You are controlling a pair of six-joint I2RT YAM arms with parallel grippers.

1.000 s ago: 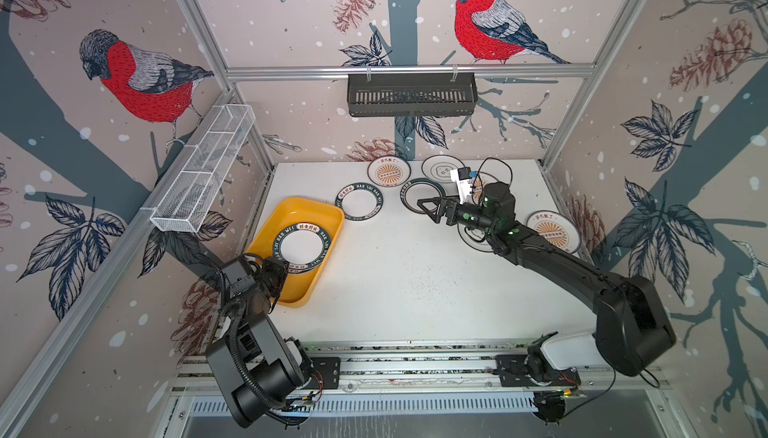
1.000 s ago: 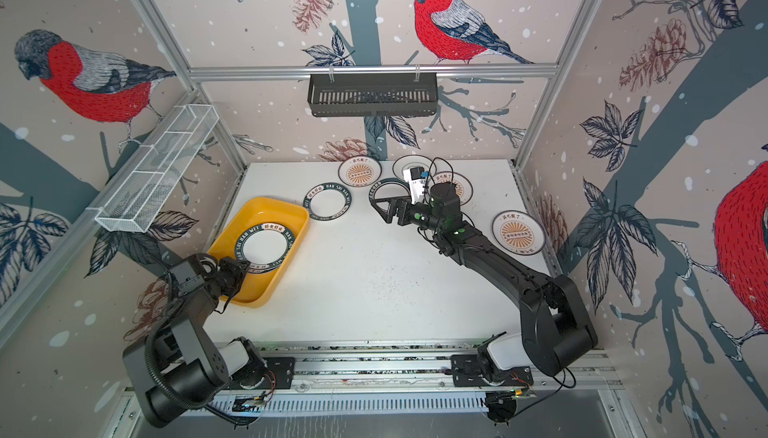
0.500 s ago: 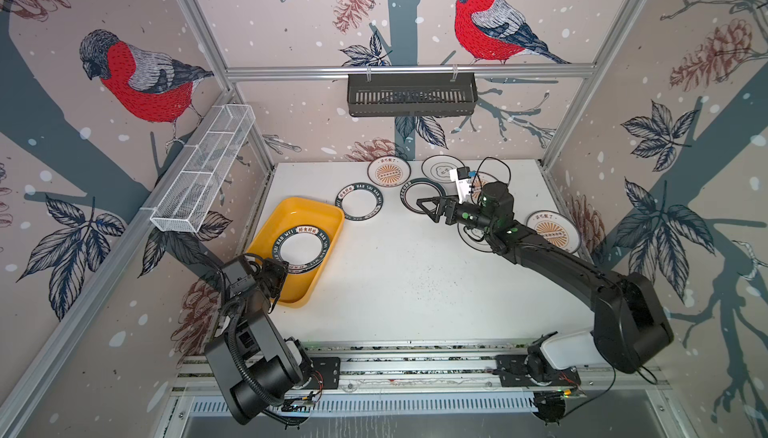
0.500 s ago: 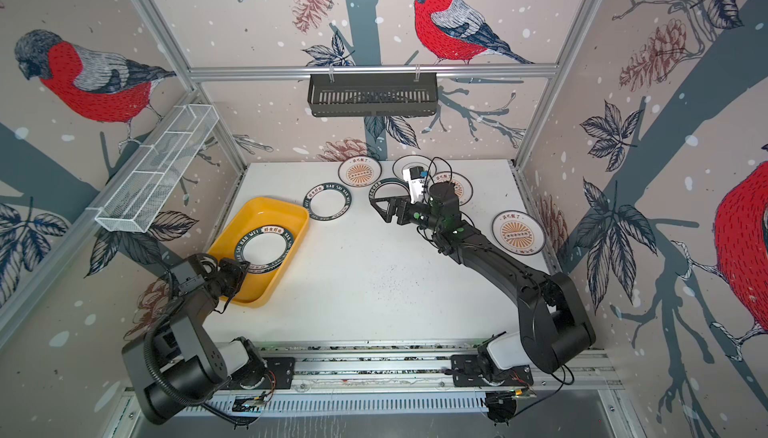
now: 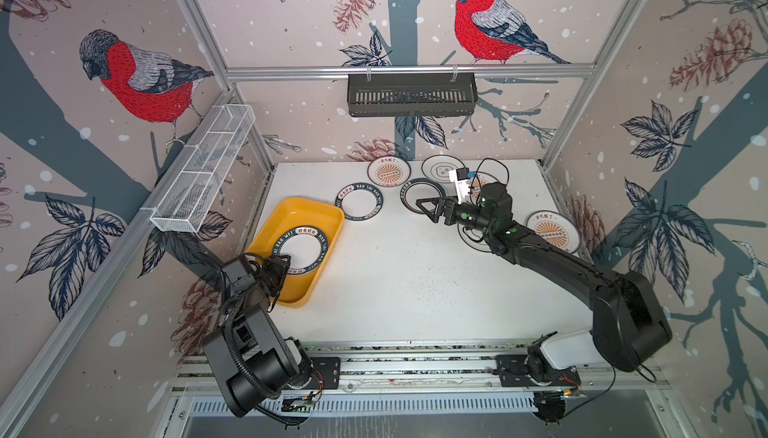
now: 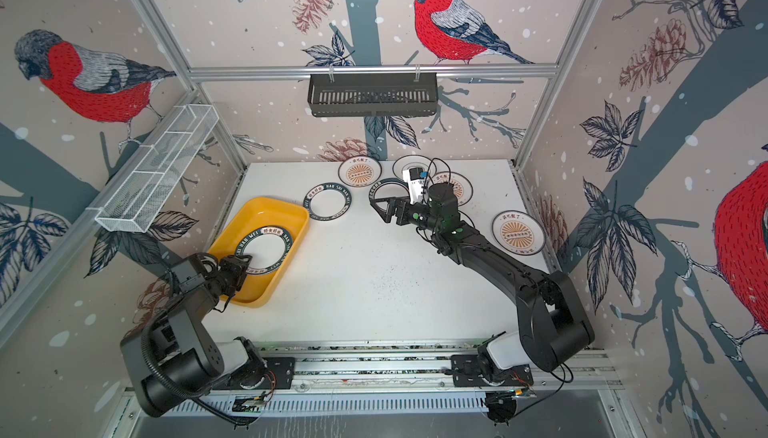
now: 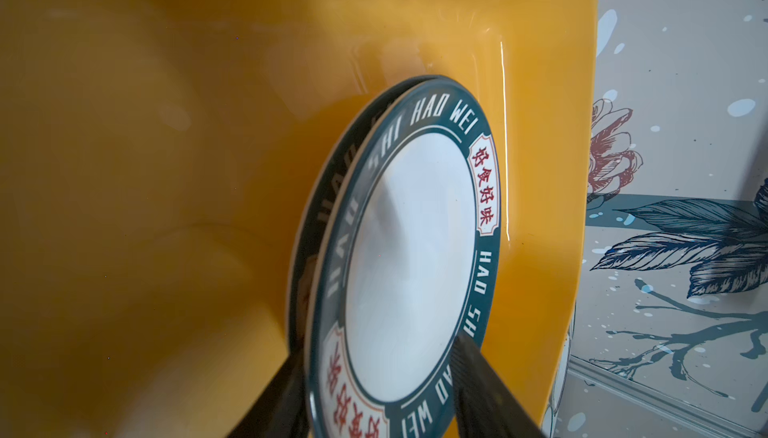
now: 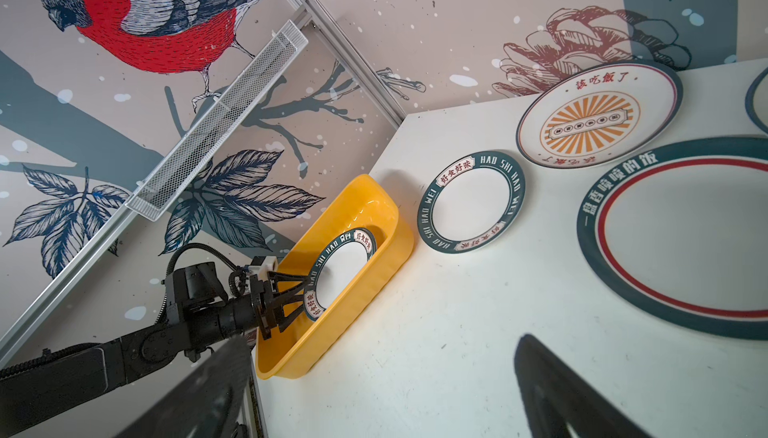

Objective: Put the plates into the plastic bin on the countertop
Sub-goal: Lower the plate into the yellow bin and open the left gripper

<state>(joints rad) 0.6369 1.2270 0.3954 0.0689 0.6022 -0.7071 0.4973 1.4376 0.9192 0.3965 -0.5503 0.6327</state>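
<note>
The yellow plastic bin [image 5: 291,207] [image 6: 257,211] [image 7: 166,165] [image 8: 374,257] sits at the countertop's [image 5: 407,282] left. Two stacked green lettered-rim plates [image 5: 300,251] [image 6: 264,248] [image 7: 407,257] [image 8: 340,269] lie in it. My left gripper [image 5: 284,263] [image 6: 243,267] [image 7: 376,352] [image 8: 299,290] stands open, its jaws apart on either side of the top plate's near rim. My right gripper [image 5: 426,209] [image 6: 380,207] [image 8: 382,340] is open and empty above the countertop, beside a dark-rimmed plate with a red ring [image 5: 419,194] [image 8: 681,240].
Another green lettered-rim plate [image 5: 359,202] [image 8: 471,203] lies right of the bin. Sunburst plates lie at the back [image 5: 388,171] [image 8: 594,115] and far right [image 5: 552,231]. A black-rimmed plate [image 5: 442,167] lies at the back. A black basket [image 5: 411,95] and a white mesh basket [image 5: 203,174] hang on the walls.
The left gripper's jaws have opened off the rim of the top plate in the bin. The right arm has hardly moved.
</note>
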